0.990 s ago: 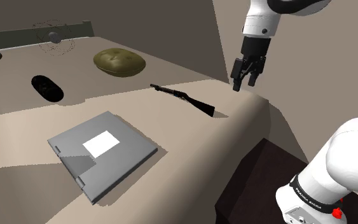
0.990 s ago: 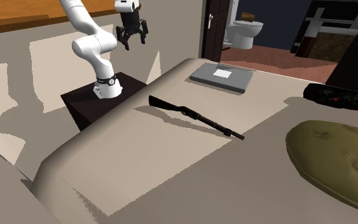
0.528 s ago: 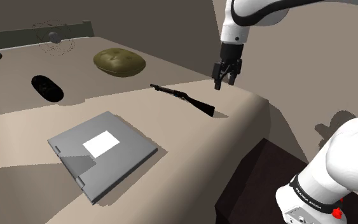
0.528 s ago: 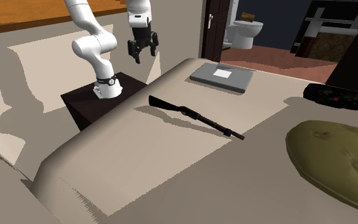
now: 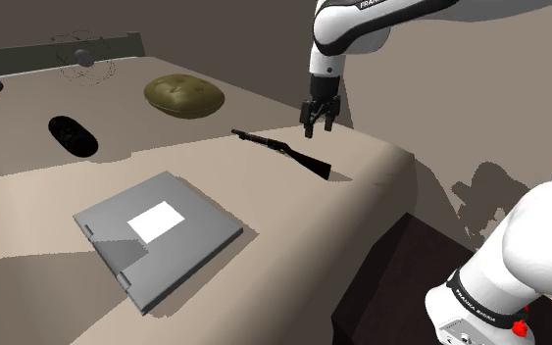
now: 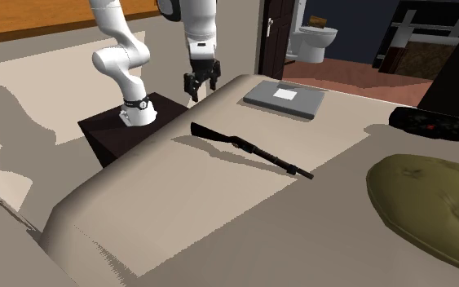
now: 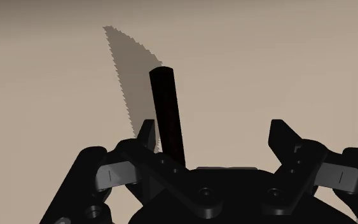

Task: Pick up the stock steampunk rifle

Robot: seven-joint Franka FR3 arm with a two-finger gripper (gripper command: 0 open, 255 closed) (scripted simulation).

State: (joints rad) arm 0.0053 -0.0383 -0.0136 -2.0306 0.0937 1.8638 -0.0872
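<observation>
Steampunk rifle (image 5: 283, 152), long, thin and dark, lies flat on the beige padded surface (image 5: 293, 225), its stock end towards the rounded edge nearest the arm and its barrel pointing towards the olive cushion (image 5: 185, 95). The black gripper (image 5: 318, 128) hangs above the stock end, fingers spread wide with nothing between them and clear of the gun. In the wrist view the rifle (image 7: 168, 108) runs away from the gripper (image 7: 213, 130) close against one finger rather than through the middle of the gap. That offset looks like the main hazard: if the hand goes straight down, that finger may land on top of the stock and press or skid it sideways instead of straddling it. The gun sits low on what seems a soft surface, so the fingertips may dig in before they close round it. A hold so far towards one end would probably let the barrel sag or swivel on the lift. The closed grey laptop (image 5: 161, 235) lies well apart and should not interfere.
</observation>
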